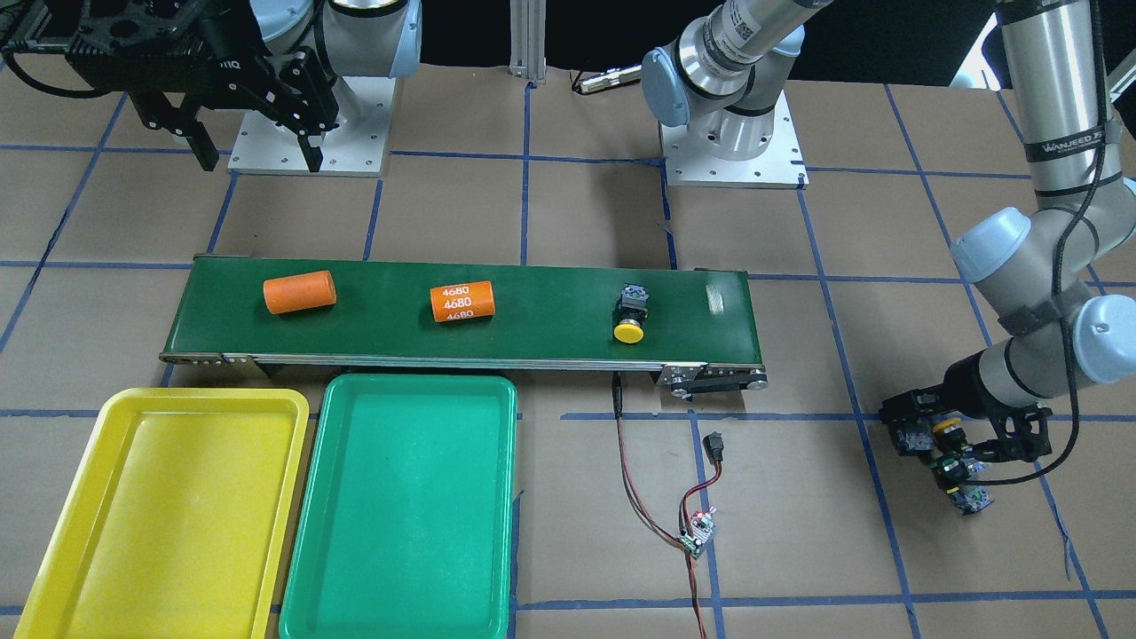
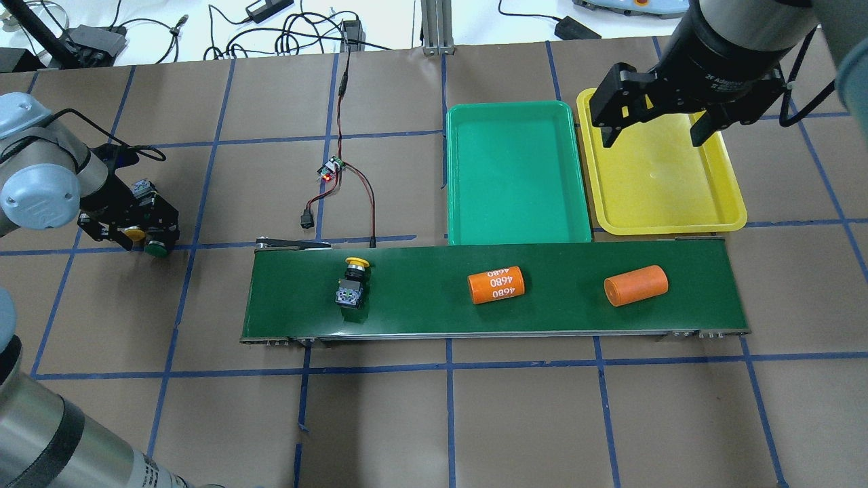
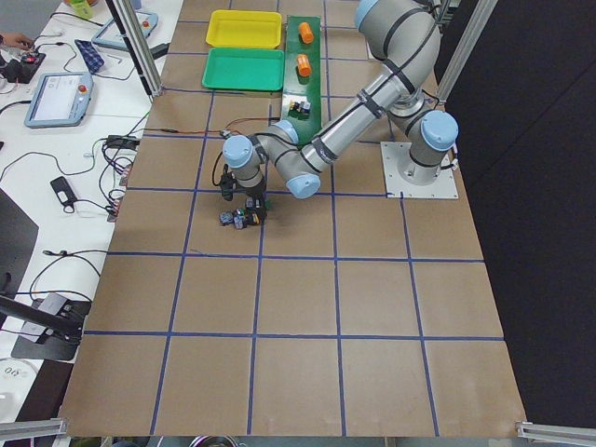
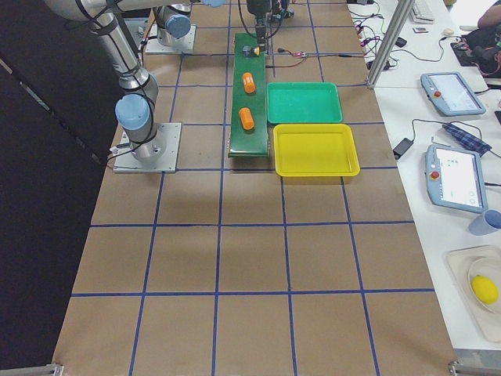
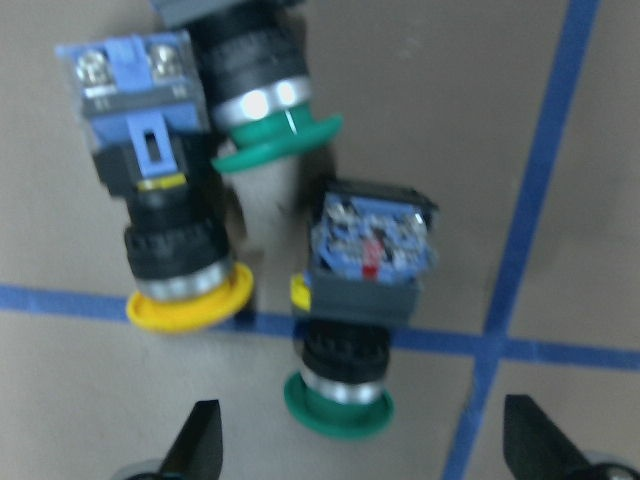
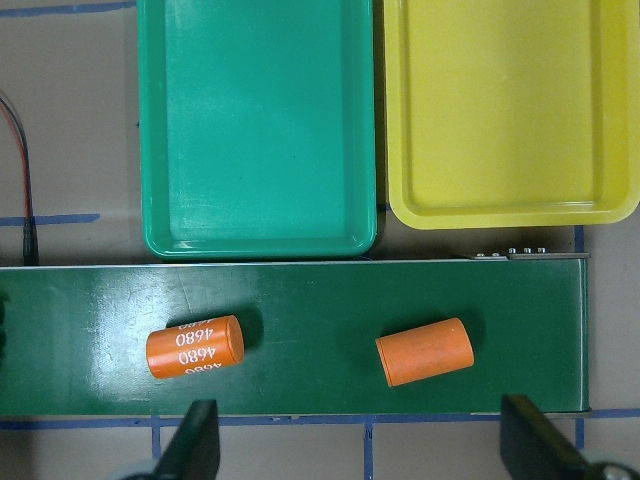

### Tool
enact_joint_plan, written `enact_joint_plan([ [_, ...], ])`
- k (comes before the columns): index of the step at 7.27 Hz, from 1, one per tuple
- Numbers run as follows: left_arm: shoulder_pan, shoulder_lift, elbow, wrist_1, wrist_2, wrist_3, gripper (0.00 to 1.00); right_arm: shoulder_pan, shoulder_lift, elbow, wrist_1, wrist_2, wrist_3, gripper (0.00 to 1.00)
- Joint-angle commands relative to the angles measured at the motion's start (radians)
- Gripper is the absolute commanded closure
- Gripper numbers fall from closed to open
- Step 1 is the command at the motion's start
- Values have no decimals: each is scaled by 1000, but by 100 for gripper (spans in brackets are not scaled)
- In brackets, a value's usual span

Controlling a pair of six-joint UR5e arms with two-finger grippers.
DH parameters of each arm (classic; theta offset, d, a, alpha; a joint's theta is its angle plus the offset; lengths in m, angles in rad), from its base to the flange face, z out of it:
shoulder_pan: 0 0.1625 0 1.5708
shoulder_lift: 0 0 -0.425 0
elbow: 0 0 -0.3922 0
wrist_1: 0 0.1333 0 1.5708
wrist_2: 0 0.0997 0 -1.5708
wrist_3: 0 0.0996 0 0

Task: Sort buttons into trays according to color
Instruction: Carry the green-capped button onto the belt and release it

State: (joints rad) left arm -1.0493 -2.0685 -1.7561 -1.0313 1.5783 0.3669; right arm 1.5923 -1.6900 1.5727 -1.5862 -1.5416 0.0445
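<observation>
One yellow-capped button [image 1: 629,315] lies on its side on the conveyor belt [image 1: 550,311], also seen from overhead [image 2: 352,281]. Three more buttons lie on the table under my left gripper [image 5: 365,445]: one yellow-capped [image 5: 170,230], two green-capped [image 5: 255,95] [image 5: 345,390]. The left gripper [image 2: 135,227] is open and holds nothing; the nearer green button sits just ahead of the gap between its fingers. My right gripper [image 2: 654,132] is open and empty, high above the conveyor belt. The green tray [image 2: 515,176] lies beside the yellow one. Both trays are empty.
Two orange cylinders lie on the belt, one plain [image 1: 300,292] and one marked 4680 [image 1: 461,302]. A small circuit board [image 1: 697,532] with red and black wires lies on the table between the trays and the left gripper.
</observation>
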Motion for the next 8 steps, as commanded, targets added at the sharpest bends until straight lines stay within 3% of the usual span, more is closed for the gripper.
enact_joint_plan([
  [1,0,1,-32,30,0,21,36,0,0,0,0,0,0,0],
  [2,0,19,-32,28,0,20,87,0,0,0,2,0,0,0],
  [3,-3,25,-19,17,8,20,100,0,0,0,0,0,0,0],
  [6,-105,152,-95,-25,52,-35,100,0,0,0,0,0,0,0],
  [8,-203,324,-100,-256,-15,-98,100,0,0,0,2,0,0,0],
])
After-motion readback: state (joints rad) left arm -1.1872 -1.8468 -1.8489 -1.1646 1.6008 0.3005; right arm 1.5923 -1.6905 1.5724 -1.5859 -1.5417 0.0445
